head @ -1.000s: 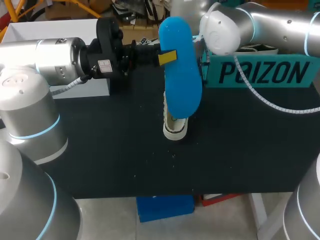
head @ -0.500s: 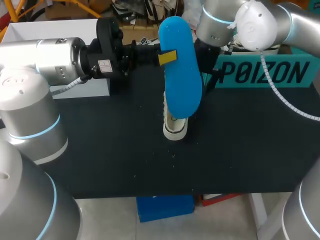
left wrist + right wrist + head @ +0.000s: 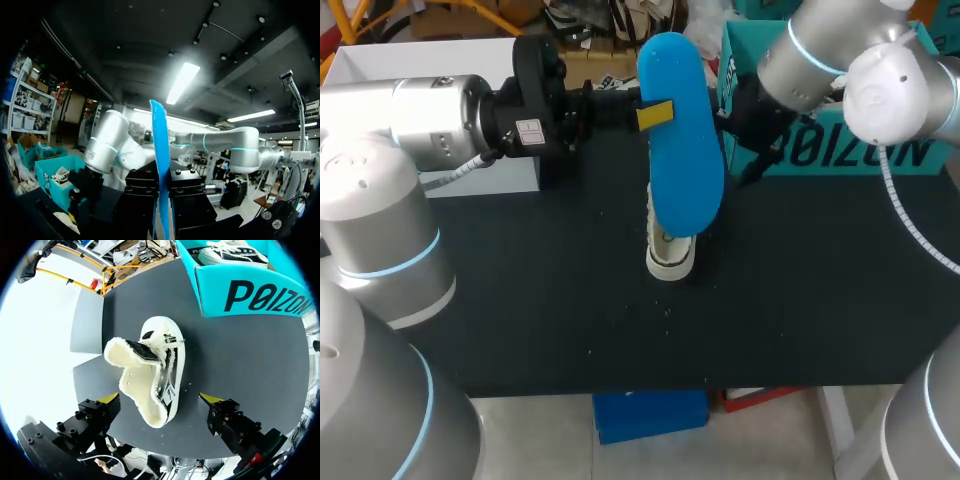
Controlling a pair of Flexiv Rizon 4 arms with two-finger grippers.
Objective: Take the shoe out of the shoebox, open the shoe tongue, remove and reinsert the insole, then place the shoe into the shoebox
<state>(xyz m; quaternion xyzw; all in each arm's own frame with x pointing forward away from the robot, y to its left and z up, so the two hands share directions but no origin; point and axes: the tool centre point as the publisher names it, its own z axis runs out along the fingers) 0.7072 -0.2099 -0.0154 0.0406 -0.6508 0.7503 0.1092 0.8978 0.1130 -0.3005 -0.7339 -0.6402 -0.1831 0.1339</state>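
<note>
**Shoe lies straight under our right pincer, long axis across its gap**

Our right pincer (image 3: 160, 400) is spread wide above the shoe (image 3: 152, 377). One yellow fingertip (image 3: 111, 399) stands off each flank and neither touches. The shoe rests on the bench (image 3: 520, 300), well apart from the teal shoebox (image 3: 250, 292), with its fleecy mouth pulled open. Its long axis runs away from the pincer toward the shoebox, so it crosses the line between the two fingers and they straddle its width rather than its length. The laced end appears to point at the shoebox.

Our left pincer (image 3: 161, 197) is clamped flat on the blue insole (image 3: 682, 160) and holds it in the air over the shoe. From the head view the insole's length lies roughly along the shoe's, and it hides most of the shoe.

We judge that the insole is out and not yet back in. The right arm is much the nearer to the shoe, so steadying it should fall to that arm while the left one feeds the insole down into the open mouth.
</note>
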